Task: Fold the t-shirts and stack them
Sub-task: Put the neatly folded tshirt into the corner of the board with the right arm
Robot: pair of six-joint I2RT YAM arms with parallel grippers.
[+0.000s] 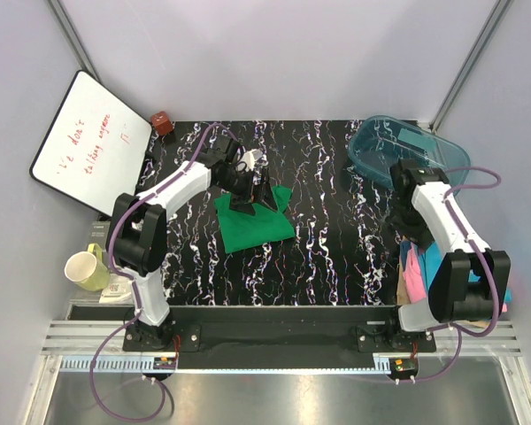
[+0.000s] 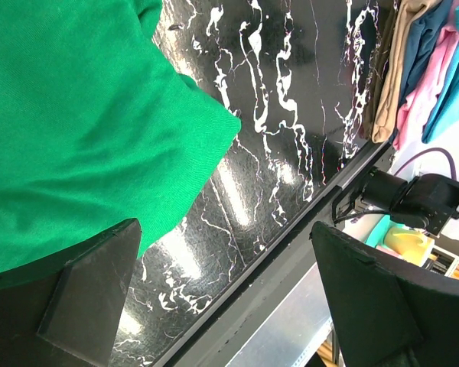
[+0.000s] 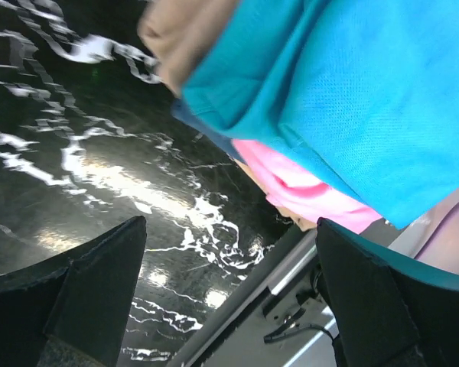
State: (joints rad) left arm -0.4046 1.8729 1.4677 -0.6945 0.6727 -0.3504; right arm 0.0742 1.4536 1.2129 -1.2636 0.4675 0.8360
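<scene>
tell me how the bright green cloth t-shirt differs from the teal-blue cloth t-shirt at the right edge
The bright green cloth t-shirt lies alone on the black marbled table; the teal-blue cloth t-shirt is heaped with a pink shirt and a tan shirt. The green one sits left of centre under the open left gripper; the teal-blue one is at the near right edge. Both are plain soft cloth.
</scene>
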